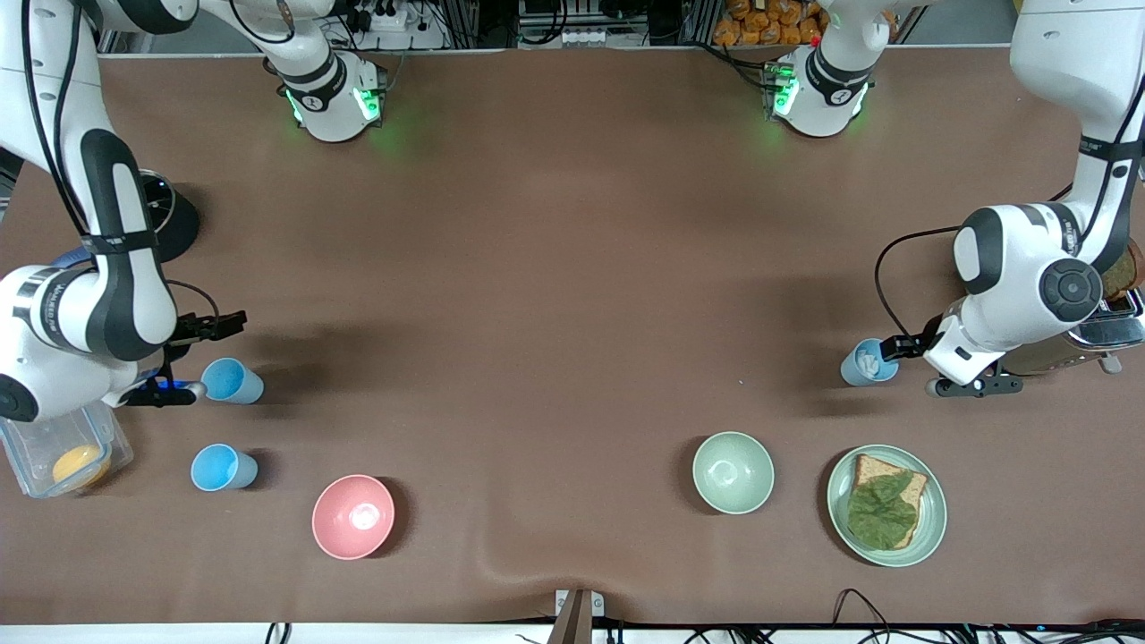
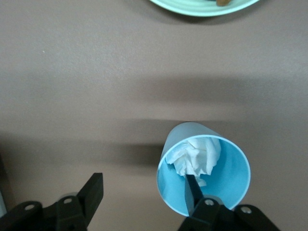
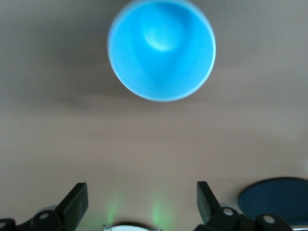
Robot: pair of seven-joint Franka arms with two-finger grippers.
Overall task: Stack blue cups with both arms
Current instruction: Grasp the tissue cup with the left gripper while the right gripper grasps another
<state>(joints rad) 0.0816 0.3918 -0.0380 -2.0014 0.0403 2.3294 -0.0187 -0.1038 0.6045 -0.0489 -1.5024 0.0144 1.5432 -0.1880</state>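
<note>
A dull grey-blue cup (image 1: 866,362) with crumpled white paper inside stands at the left arm's end of the table. My left gripper (image 1: 905,356) is open at this cup. In the left wrist view one finger (image 2: 193,188) reaches inside the cup (image 2: 226,173) and the other is outside, well apart from its wall; the left gripper (image 2: 144,195) grips nothing. Two bright sky-blue cups stand at the right arm's end. My right gripper (image 1: 199,358) is open over the farther one (image 1: 231,381), shown in the right wrist view (image 3: 161,48) ahead of the right gripper (image 3: 140,202). The nearer cup (image 1: 222,468) stands alone.
A pink bowl (image 1: 352,516) and a pale green bowl (image 1: 733,471) sit nearer the camera. A green plate (image 1: 930,528) holds bread with a lettuce leaf. A clear container (image 1: 36,465) with an orange item sits by the right arm. A metal appliance (image 1: 1109,329) stands by the left arm.
</note>
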